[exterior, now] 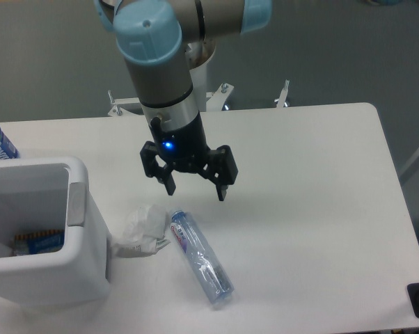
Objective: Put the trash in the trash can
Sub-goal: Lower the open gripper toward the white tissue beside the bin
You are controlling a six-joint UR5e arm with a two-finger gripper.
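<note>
Crinkled clear btl (pixel 201 258) — white tissue wad (pixel 143 229)

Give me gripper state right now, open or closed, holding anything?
Gripper: open, jaws spread wide, holding nothing. It hangs above the table, over the capped end of the plastic bottle; the tissue wad lies beside it, untouched.

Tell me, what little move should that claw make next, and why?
Probably drop straight down, a bit toward the camera. The gripper hangs open above the table, holding nothing, while the plastic bottle and tissue wad lie just below it, beside the trash can.
</note>
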